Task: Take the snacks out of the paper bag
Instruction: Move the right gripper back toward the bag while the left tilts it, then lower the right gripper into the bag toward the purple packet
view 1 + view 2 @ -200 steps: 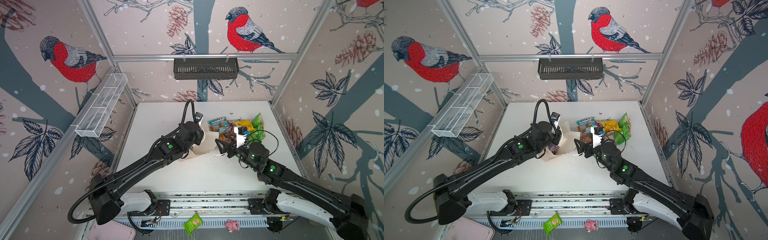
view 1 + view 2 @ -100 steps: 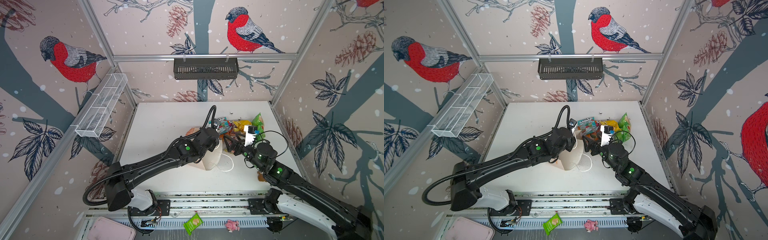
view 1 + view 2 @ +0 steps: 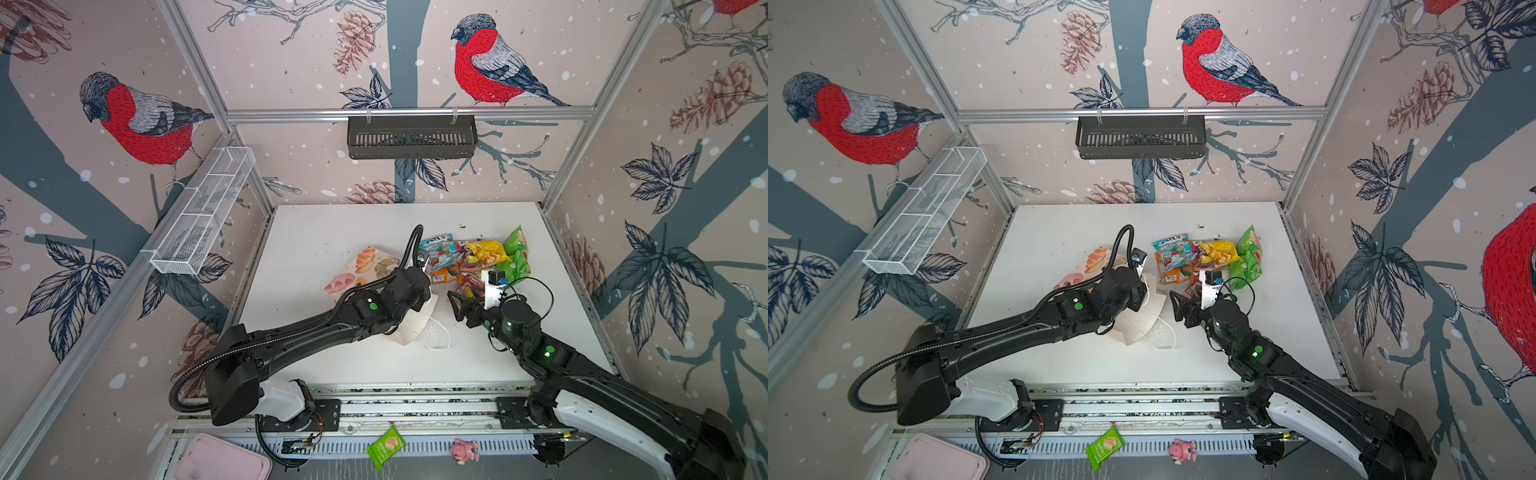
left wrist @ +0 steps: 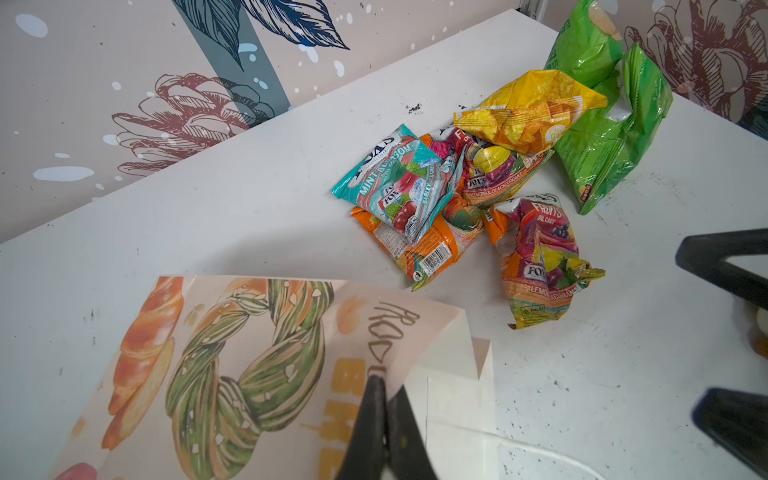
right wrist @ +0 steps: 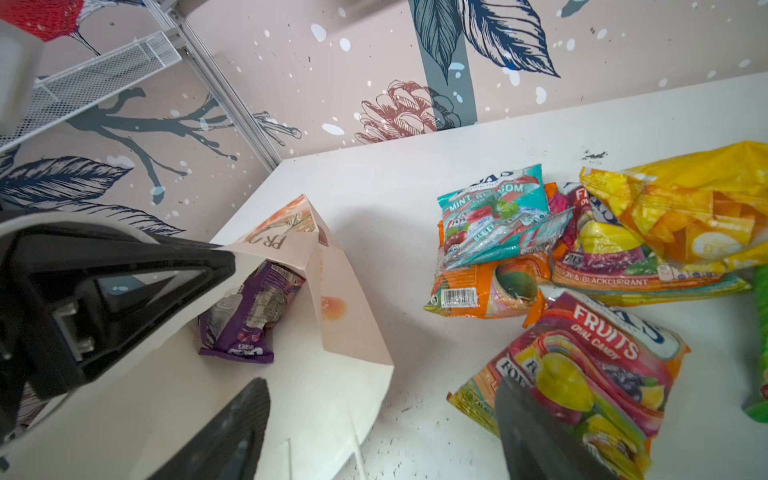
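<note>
Most of the snacks (image 3: 478, 259) are heaped on the worktop (image 3: 316, 232), right of centre toward the back, just beside the paper bag (image 3: 370, 259). One purple packet (image 5: 249, 320) lies inside the bag's mouth; I cannot read its label. The bag lies on its side with the pastry prints up and "PROD" in thin lettering near the rim. The orange letters below that are partly hidden by my left tool (image 4: 381, 386).

That tool is pinched tight on the bag's upper rim. My right tool (image 5: 380, 384) hangs before the mouth, between bag and heap, jaws spread wide with nothing in them.

In the heap a teal packet (image 4: 395, 183) reads "MINT BLOSSOM" and "FOX'S". A crumpled packet (image 5: 582, 365) reads "FRUITS OVAL CANDY", and a fruit-print packet (image 5: 623, 253) reads "LEMON & BLACKCURRANT". An orange packet (image 4: 424, 249) shows a barcode. A yellow packet (image 4: 528, 108) overlaps two green packets (image 4: 611, 137), which lie near the worktop's right edge.

Bare worktop lies left of the bag, behind it and along the front.
</note>
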### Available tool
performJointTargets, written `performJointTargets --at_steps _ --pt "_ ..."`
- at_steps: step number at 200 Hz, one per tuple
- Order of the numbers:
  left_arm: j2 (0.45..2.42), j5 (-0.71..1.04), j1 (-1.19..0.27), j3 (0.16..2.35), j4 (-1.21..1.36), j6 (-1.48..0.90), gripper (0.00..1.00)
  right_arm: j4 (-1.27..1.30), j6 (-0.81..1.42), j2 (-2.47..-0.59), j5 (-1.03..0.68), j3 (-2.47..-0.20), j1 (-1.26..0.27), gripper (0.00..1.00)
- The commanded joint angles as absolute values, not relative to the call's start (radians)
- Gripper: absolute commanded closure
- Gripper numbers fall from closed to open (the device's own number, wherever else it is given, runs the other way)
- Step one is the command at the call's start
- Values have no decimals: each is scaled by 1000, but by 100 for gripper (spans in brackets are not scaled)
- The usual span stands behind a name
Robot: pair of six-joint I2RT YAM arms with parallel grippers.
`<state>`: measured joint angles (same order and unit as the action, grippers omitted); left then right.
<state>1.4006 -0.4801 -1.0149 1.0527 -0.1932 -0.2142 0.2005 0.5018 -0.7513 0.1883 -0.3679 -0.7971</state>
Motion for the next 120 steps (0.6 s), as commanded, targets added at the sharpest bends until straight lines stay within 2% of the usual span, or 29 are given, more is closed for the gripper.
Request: performJointTargets --at_steps 1,48,120 --pt "1378 -487 -997 1039 -111 -252 100 305 505 -771 151 -346 -805 19" --pt "1280 -425 -915 976 -70 -252 100 464 495 -908 83 -341 -889 29" --pt "1289 -396 -911 992 -102 -230 100 789 496 -1191 30 -364 -999 39"
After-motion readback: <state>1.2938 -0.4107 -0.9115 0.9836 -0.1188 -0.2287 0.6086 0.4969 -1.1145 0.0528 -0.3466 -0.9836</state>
